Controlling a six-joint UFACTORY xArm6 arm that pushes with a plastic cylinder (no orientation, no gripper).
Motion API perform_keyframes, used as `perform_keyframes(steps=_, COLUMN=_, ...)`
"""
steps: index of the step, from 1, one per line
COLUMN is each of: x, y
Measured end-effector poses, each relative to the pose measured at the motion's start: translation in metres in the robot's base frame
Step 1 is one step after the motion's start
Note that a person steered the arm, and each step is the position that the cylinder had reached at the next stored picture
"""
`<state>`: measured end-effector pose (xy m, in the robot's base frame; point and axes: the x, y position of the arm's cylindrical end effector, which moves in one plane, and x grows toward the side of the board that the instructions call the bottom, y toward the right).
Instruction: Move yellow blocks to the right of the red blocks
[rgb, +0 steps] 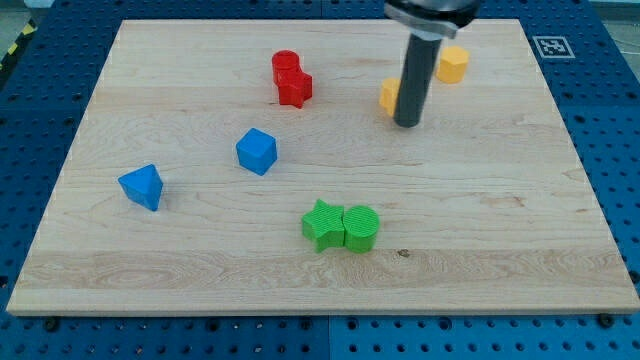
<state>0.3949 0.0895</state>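
Observation:
Two red blocks touch each other at the view's top centre: a red cylinder (285, 64) and a red star-like block (295, 88) just below it. A yellow block (389, 96) lies to their right, partly hidden behind my rod. A second yellow block (453, 64), hexagon-like, lies farther right and higher. My tip (407, 124) rests on the board just right of and below the partly hidden yellow block, touching or nearly touching it.
A blue cube (257, 151) and a blue triangular block (141, 186) lie on the left. A green star (322, 224) and a green cylinder (360, 227) touch at the bottom centre. The wooden board (520, 240) sits on a blue perforated table.

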Motion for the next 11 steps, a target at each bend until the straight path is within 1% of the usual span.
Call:
perform_keyframes(steps=1, x=0.000, y=0.044)
perform_keyframes(steps=2, x=-0.010, y=0.080)
perform_keyframes(steps=3, x=-0.028, y=0.060)
perform_keyframes(steps=5, x=-0.031, y=-0.033)
perform_keyframes(steps=6, x=-0.031, y=-0.069)
perform_keyframes(steps=7, x=-0.032, y=-0.051)
perform_keyframes(steps=8, x=-0.059, y=0.016)
perform_keyframes(steps=9, x=-0.059, y=0.067)
perform_keyframes(steps=10, x=-0.049, y=0.155)
perform_keyframes(steps=11, x=-0.088, y=0.206)
